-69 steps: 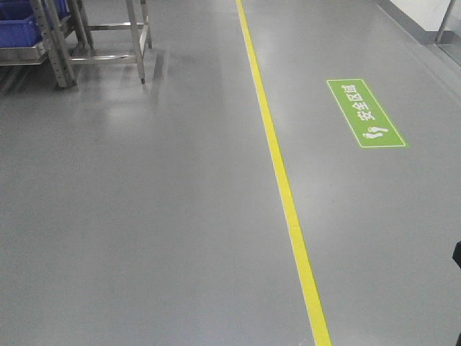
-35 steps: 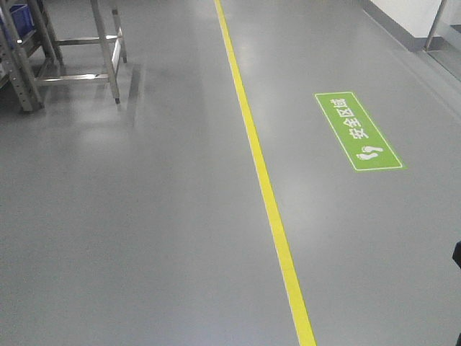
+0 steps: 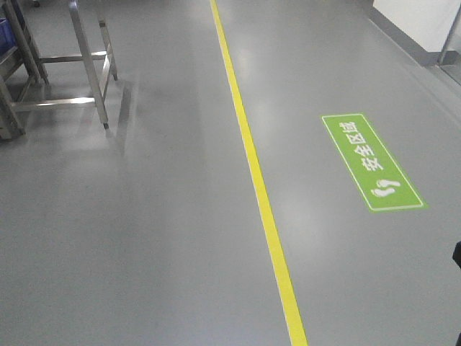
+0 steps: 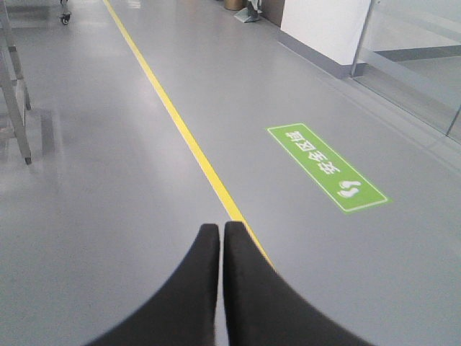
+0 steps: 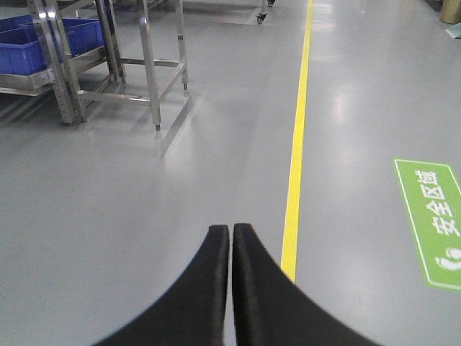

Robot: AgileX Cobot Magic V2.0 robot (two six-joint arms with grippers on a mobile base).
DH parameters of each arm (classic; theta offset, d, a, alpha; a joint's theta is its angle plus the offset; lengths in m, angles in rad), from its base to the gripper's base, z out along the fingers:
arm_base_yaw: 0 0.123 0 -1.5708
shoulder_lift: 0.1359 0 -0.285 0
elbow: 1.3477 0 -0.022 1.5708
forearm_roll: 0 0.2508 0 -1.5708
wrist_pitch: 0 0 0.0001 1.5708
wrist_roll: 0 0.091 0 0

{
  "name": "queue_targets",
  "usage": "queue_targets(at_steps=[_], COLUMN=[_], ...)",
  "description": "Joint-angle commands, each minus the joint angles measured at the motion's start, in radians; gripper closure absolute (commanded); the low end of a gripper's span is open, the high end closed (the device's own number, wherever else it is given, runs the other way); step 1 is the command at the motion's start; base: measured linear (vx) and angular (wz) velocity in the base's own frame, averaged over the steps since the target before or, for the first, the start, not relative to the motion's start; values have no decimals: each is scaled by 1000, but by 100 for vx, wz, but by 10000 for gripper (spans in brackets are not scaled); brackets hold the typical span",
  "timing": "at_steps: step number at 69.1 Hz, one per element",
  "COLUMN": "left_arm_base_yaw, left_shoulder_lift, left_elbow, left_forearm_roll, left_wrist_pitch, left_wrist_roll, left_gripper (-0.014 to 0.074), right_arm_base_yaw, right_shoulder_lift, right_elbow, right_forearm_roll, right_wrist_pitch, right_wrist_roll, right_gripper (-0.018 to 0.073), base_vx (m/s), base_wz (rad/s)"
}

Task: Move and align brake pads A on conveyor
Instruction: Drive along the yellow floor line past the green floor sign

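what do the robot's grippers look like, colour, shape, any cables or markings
The left gripper shows only two matte black fingers, wide at the base and curving in to narrow rounded tips. The right gripper looks the same: two plain black curved fingers. No cables, markings or arm links show in either wrist view.

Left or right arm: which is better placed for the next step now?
Neither: left gripper and right gripper are both shut, empty, over the glossy grey floor near the yellow painted line. No pads or conveyor in sight.
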State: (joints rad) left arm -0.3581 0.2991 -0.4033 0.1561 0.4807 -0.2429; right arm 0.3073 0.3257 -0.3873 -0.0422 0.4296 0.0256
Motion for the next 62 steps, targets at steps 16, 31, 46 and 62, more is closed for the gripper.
queue_targets(at_steps=[16,31,46,62], left_arm_base_yaw=[-2,-2,-2,-2], left_shoulder_lift=[7,7,7,7], left_elbow=[-25,-25,-25,-25], left_forearm_roll=[4,4,4,4], left_wrist_pitch=[-71,-71,-71,-71], left_wrist_roll=[-3,-3,-3,-3], left_gripper=[602,602,602,602], right_arm_base_yaw=[2,2,2,2], right_shoulder_lift=[9,9,9,9], right_elbow=[-27,-27,-27,-27], right_forearm_roll=[-9,-9,-9,-9], right_wrist_pitch=[-72,-72,-72,-72], right_wrist_roll=[-1,-1,-1,-1], right_gripper=[566,566,566,566], base_vx=[63,64,63,63], base_wz=[5,6,4,2])
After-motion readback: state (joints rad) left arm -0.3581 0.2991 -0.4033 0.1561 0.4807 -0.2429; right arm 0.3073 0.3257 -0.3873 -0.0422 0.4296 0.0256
